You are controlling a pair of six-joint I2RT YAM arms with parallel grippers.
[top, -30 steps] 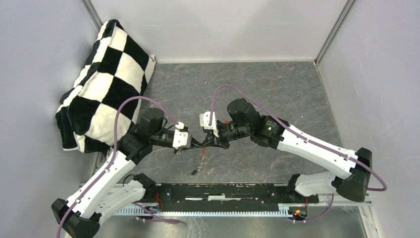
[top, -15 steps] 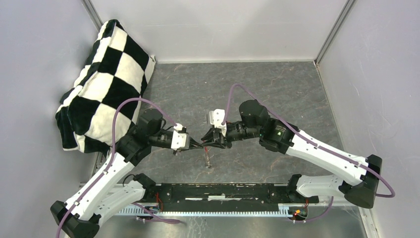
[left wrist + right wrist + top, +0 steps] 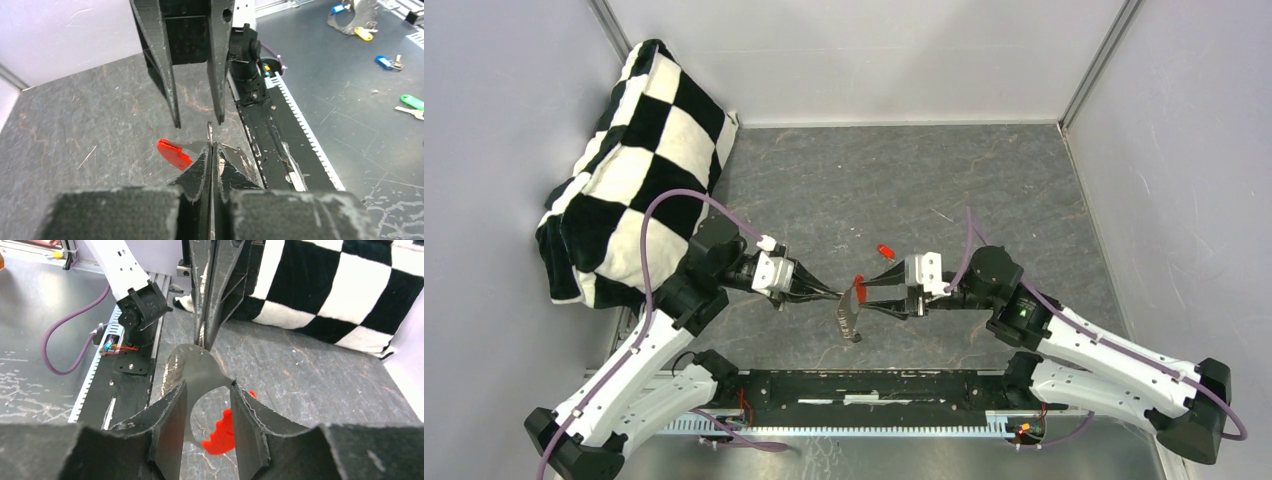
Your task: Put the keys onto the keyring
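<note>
The keyring is a flat grey piece with a red toothed band. My left gripper is shut on its grey edge and holds it above the table. In the left wrist view the left gripper pinches the thin grey edge, with the red band to its left. My right gripper is open and faces the left one, with a finger on either side of the keyring. In the right wrist view the right gripper straddles the grey piece and the red band. The red-headed key lies on the table behind the grippers. The black-headed key cannot be made out.
A black-and-white checked cushion leans in the far left corner. White walls close the table at the back and sides. The black mounting rail runs along the near edge. Loose coloured keys lie on a surface beyond the rail.
My right arm has moved slightly to the right and higher, and now faces the left gripper with its fingers around the ring. The red-headed key has come into view.
</note>
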